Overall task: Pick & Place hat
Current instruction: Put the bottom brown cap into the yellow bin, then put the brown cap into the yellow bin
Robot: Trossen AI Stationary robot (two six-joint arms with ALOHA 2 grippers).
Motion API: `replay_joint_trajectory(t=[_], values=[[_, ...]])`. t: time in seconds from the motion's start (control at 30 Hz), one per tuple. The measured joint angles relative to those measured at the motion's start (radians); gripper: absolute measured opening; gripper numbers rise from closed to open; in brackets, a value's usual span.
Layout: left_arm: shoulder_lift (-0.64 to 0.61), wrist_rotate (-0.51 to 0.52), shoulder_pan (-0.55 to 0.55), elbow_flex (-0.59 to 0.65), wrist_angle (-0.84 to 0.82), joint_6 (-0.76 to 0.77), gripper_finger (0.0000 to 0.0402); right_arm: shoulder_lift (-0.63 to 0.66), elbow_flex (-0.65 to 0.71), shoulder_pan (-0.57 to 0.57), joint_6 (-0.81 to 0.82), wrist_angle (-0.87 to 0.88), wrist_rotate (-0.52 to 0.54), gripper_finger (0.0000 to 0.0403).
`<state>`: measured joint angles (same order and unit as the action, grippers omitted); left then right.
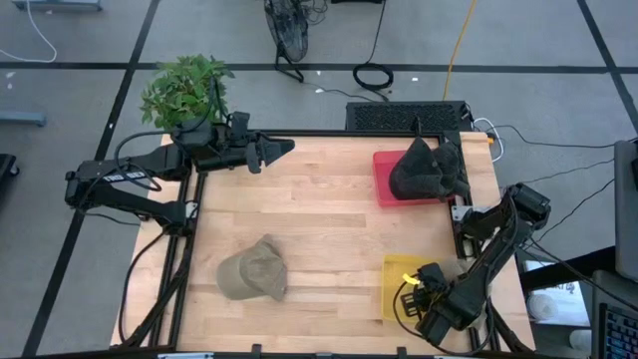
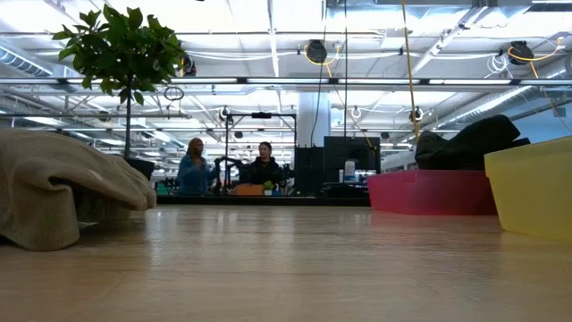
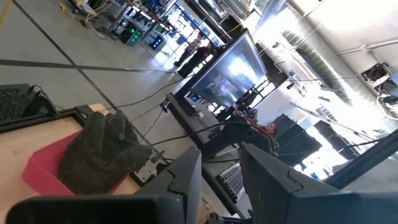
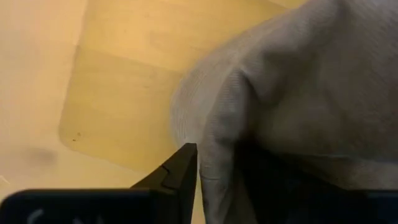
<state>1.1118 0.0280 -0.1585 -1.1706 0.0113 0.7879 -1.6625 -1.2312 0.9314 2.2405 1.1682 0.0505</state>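
A tan hat [image 1: 254,269] lies crown up on the wooden table, near the front left. Dark hats [image 1: 429,168] are piled in the red bin [image 1: 384,184] at the far right. My right gripper [image 1: 419,297] points down into the yellow bin [image 1: 397,274] at the front right. A beige hat [image 4: 298,93] lies in that bin under the gripper. One finger [image 4: 180,174] shows, standing off to the side; cloth hides the other. My left gripper [image 3: 221,180] hovers open and level at the far left, holding nothing. My right gripper comes at the beige hat from above, pointing down. A fold of the hat [image 4: 214,155] stands against the inner side of the visible finger and fills the space between the fingers. The cloth hides the other finger. The hat rests on the yellow bin's floor [image 4: 118,99].
A potted plant [image 1: 184,90] stands at the table's far left corner, behind my left arm. A black box [image 1: 404,115] sits beyond the far edge. Bare wood stretches across the table's middle. People stand far off in the room [image 2: 228,170].
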Motion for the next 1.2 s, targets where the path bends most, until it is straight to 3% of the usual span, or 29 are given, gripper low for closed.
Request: replay_joint_trajectory(t=[0.47,1.2], values=[[0.000,-0.002,0.000,0.000,-0.010,-0.001,0.0115,0.101,0.000,0.000,0.015,0.104,0.007,0.0119],[0.000,-0.001,-0.005,0.000,-0.010,-0.001,0.0115,0.109,-0.014,0.000,0.000,0.021,0.057,0.0119]])
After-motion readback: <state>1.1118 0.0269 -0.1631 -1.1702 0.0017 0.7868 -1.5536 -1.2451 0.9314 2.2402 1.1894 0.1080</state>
